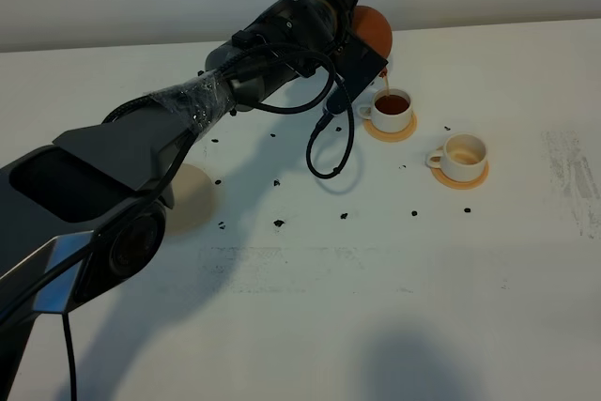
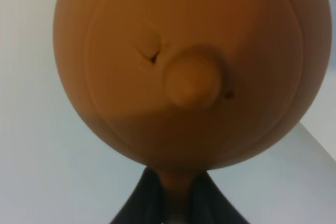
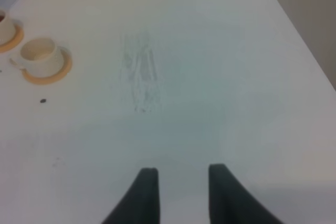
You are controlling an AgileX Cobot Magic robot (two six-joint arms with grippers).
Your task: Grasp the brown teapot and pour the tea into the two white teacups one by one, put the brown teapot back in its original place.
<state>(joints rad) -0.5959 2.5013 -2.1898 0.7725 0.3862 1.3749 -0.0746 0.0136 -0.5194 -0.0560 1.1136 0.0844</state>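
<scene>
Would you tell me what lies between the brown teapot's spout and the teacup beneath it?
A thin stream of tea falls from the brown teapot into the teacup, seen in the exterior high view.

The teapot (image 2: pixel 178 72) looks like smooth, matt clay. The tea-filled cup (image 1: pixel 392 108) and the other cup (image 1: pixel 463 155) are glossy white ceramic. The desk (image 1: pixel 376 307) is matt white, with a rough scuffed patch (image 1: pixel 573 180). The arm (image 1: pixel 103 166) is smooth black plastic, partly wrapped in crinkled, shiny clear film (image 1: pixel 192 100).
</scene>
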